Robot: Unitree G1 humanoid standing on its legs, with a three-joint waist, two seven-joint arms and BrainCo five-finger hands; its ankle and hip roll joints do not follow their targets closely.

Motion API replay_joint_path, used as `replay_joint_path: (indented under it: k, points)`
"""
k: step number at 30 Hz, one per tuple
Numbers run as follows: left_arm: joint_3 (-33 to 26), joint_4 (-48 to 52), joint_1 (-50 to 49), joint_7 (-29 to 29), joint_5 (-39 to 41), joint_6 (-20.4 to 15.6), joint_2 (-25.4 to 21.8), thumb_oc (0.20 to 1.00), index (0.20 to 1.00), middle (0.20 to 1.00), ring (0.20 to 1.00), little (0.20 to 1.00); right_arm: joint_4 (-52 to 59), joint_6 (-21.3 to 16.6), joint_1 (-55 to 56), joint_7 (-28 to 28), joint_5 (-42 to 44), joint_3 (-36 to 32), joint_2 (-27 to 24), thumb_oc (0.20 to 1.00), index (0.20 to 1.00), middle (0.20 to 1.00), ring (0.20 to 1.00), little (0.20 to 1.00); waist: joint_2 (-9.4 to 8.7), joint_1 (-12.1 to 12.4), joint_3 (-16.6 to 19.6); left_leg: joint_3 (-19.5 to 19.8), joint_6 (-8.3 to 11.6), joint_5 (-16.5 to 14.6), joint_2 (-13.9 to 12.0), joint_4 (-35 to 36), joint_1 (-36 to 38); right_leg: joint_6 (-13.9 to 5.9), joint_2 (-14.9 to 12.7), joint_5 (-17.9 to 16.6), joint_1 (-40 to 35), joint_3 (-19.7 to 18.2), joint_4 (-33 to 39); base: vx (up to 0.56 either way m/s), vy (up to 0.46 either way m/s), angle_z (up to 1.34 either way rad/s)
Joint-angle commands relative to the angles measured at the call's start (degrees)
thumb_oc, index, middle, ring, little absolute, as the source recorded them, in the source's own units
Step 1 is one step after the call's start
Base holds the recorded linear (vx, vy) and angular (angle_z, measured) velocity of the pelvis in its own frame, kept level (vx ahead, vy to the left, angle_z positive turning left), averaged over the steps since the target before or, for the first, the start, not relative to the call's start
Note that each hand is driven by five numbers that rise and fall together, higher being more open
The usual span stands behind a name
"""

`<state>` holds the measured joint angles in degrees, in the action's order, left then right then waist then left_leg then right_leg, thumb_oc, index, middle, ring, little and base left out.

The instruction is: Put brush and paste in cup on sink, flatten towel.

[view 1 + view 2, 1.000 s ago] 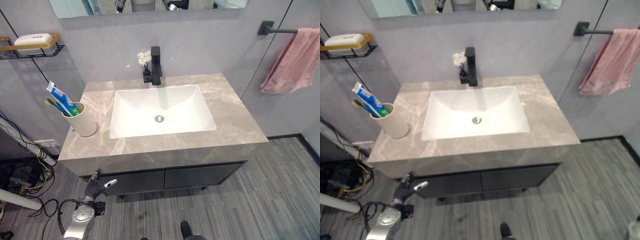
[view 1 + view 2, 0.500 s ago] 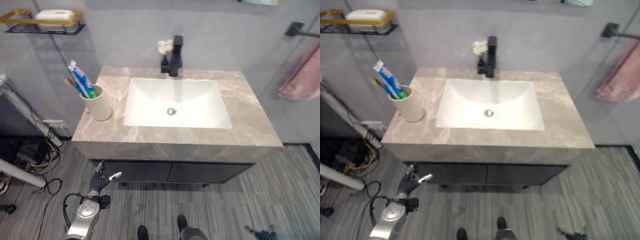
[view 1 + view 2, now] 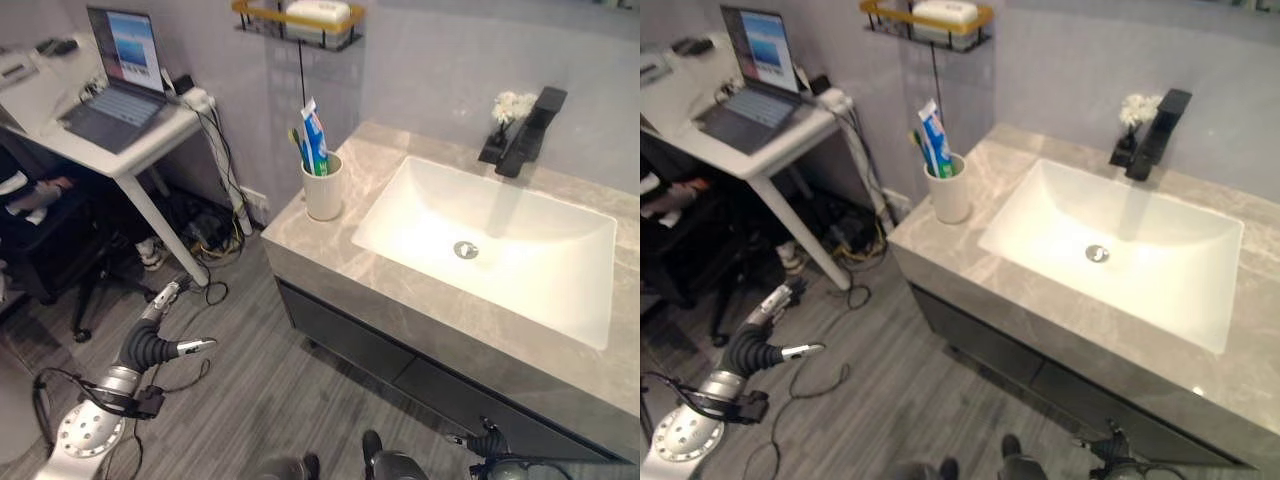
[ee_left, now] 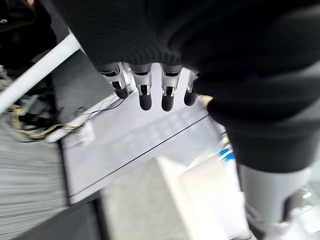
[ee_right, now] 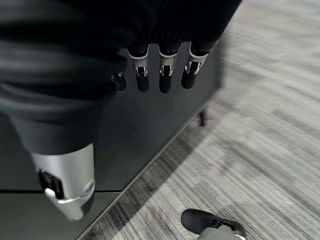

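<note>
The cup (image 3: 323, 188) stood upright at the upper centre of the left eye view, on the near-left corner of the grey marble counter (image 3: 330, 255), just beside the white sink basin (image 3: 500, 250). The toothpaste tube (image 3: 314, 136) and the toothbrush (image 3: 298, 146) both stood in the cup, leaning toward the wall. A black faucet (image 3: 530, 145) sat behind the basin at the upper right, with a small white flower (image 3: 508, 106) touching or just beside it. A gold-rimmed shelf (image 3: 300, 20) with a white soap box (image 3: 318, 14) hung on the wall above the cup.

The left hand (image 3: 160, 325) hung at the lower left of the frame, over the floor, well apart from the cup and slightly above counter level; fingers relaxed and straight, holding nothing. The right hand (image 5: 160, 75) hung before the dark cabinet front (image 5: 150, 135), fingers loosely extended, empty. A white desk (image 3: 110, 120) with an open laptop (image 3: 120, 70) occupied the upper left.
</note>
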<state>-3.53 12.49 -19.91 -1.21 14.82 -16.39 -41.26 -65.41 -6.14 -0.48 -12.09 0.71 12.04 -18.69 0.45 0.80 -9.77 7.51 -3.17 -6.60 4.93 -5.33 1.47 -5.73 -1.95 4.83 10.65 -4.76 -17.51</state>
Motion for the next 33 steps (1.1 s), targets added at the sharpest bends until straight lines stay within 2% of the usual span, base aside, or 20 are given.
replay_joint_path:
  k: [1,2,6,14,17,21,24,25,27,29,31,33]
  points:
    - [-4.63,2.55,0.68,-0.24,4.52,-2.42,-0.30,0.445,0.445,0.445,0.445,0.445,-0.21,0.55,1.08,1.12,-4.06,2.04,0.12,1.000,1.000,1.000,1.000,1.000,-1.10,-1.75,0.57,2.90,0.69,2.35,4.67,4.29,2.58,-3.35,0.05,-17.46,7.35,-1.05,15.69,0.05,-0.025,0.22]
    - [-4.73,2.26,1.02,0.23,5.87,-2.28,0.11,0.200,0.200,0.200,0.200,0.200,-0.44,0.69,1.27,1.18,-4.28,2.08,0.25,1.000,1.000,1.000,1.000,1.000,-1.27,-1.83,0.69,3.45,0.88,2.17,5.03,4.23,2.86,-3.45,-0.02,-17.35,6.62,-1.53,15.91,0.09,-0.062,0.31]
    - [-6.26,2.88,1.52,3.35,13.02,-1.33,1.71,0.200,0.200,0.200,0.200,0.200,-1.93,1.66,1.68,3.08,-7.11,3.09,-0.12,1.000,1.000,1.000,1.000,1.000,-0.95,-1.74,2.71,3.75,1.28,2.11,4.14,6.79,3.85,-3.46,-0.23,-18.99,4.44,-2.15,18.66,0.13,-0.087,0.26]
    - [-7.00,1.52,5.05,2.97,15.61,-0.47,-0.17,0.200,0.200,0.200,0.200,0.200,-1.43,1.91,3.28,2.82,-5.89,0.04,-1.26,1.000,1.000,1.000,1.000,1.000,0.29,-2.81,3.21,3.68,2.14,2.99,2.36,9.17,3.57,-2.74,0.18,-18.02,4.34,-1.62,19.29,0.08,-0.064,0.04]
    - [-6.43,0.87,7.06,2.91,20.25,0.42,0.46,0.200,0.200,0.200,0.200,0.200,-2.82,3.15,2.60,2.38,-6.75,-0.70,-1.81,1.000,1.000,1.000,1.000,1.000,1.42,-3.28,3.23,1.84,2.26,3.06,1.76,9.87,3.16,-3.06,-0.04,-18.00,5.15,-0.55,19.72,0.07,-0.003,-0.09]
    - [-7.92,0.90,6.25,3.19,20.97,0.31,-0.66,0.200,0.200,0.200,0.200,0.200,-3.40,3.52,2.12,2.86,-8.19,-0.03,-2.09,1.000,1.000,1.000,1.000,1.000,1.78,-2.91,3.05,-1.02,2.56,2.74,1.16,10.27,2.51,-3.49,0.24,-18.07,6.86,0.41,18.99,0.04,-0.012,-0.45]
    - [-7.35,-0.91,6.91,2.77,21.20,0.43,-0.33,0.200,0.200,0.200,0.200,0.200,-3.54,3.45,2.64,3.14,-8.19,0.04,-1.99,1.000,1.000,1.000,1.000,1.000,1.93,-3.39,2.94,-0.84,2.87,2.65,0.82,10.33,2.18,-3.10,0.19,-17.67,7.27,0.32,18.54,0.03,-0.028,-0.29]
    - [-6.46,-4.24,9.53,0.96,17.44,0.12,-0.39,0.200,0.200,0.200,0.200,0.200,-3.57,3.37,2.86,2.85,-7.53,-0.21,-1.78,1.000,1.000,1.000,1.000,1.000,2.09,-4.10,2.42,-0.50,3.35,2.90,0.41,10.33,1.73,-2.56,0.09,-16.86,7.61,0.73,18.26,0.02,-0.050,-0.01]
    - [-5.45,-5.44,11.35,0.37,16.07,-0.15,-0.53,0.200,0.200,0.200,0.200,0.200,-3.64,3.24,2.73,2.75,-7.03,-0.31,-1.75,1.000,1.000,1.000,1.000,1.000,2.29,-4.52,2.26,-0.07,3.59,3.03,0.24,10.33,1.37,-2.35,-0.05,-16.45,7.77,0.93,18.14,0.02,-0.040,0.28]
    - [-2.33,-8.71,14.91,0.47,14.47,0.40,-1.17,0.200,0.200,0.200,0.200,0.200,-2.93,2.88,4.02,2.82,-5.89,-0.20,-2.06,1.000,1.000,1.000,1.000,1.000,2.66,-6.29,2.29,0.48,4.13,3.23,-0.09,10.33,0.41,-1.65,0.35,-15.82,8.12,-0.83,18.44,0.04,-0.045,0.39]
    - [-1.59,-9.21,16.07,0.41,13.63,0.39,-1.46,0.200,0.200,0.200,0.200,0.200,-2.95,2.76,4.23,2.76,-5.64,-0.25,-2.09,1.000,1.000,1.000,1.000,1.000,2.83,-6.59,2.23,0.95,4.29,3.33,-0.30,10.33,0.21,-1.45,0.57,-15.24,8.14,-1.46,18.47,0.02,-0.037,0.33]
    - [1.65,-11.03,21.86,-0.93,12.16,-0.21,-2.94,0.200,0.200,0.200,0.200,0.200,-2.16,2.18,4.72,2.36,-3.84,-0.23,-2.29,1.000,1.000,1.000,1.000,1.000,2.85,-8.52,0.93,3.53,5.16,4.56,-0.71,10.33,-1.94,-1.00,2.72,-13.77,10.73,-7.13,15.16,0.00,-0.088,0.29]
